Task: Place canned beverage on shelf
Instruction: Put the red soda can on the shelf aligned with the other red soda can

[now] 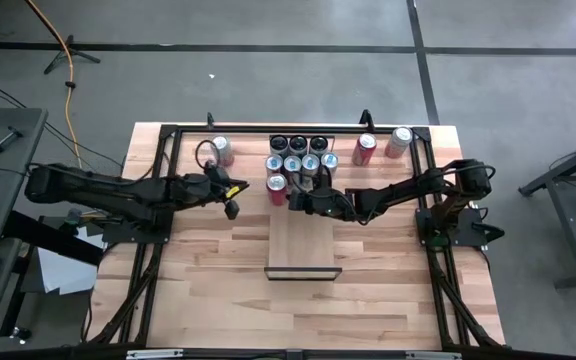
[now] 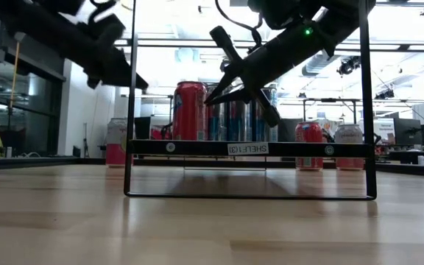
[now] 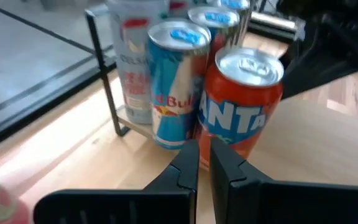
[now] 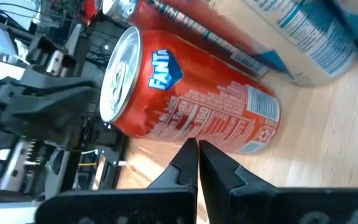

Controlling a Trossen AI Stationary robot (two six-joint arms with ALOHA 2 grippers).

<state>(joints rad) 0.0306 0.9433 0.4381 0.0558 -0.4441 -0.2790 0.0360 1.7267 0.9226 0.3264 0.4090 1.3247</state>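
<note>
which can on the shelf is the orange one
The Fanta can at the front left corner of the cluster on the shelf. It is orange-red; its neighbours are blue-and-silver or white.

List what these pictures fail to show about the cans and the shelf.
- High view: right gripper covers part of the Fanta can; labels too small to read.
- Low view: the shelf edge and front cans hide the rear rows.
- Left wrist view: rear cans are cut off by the picture's edge.
</note>
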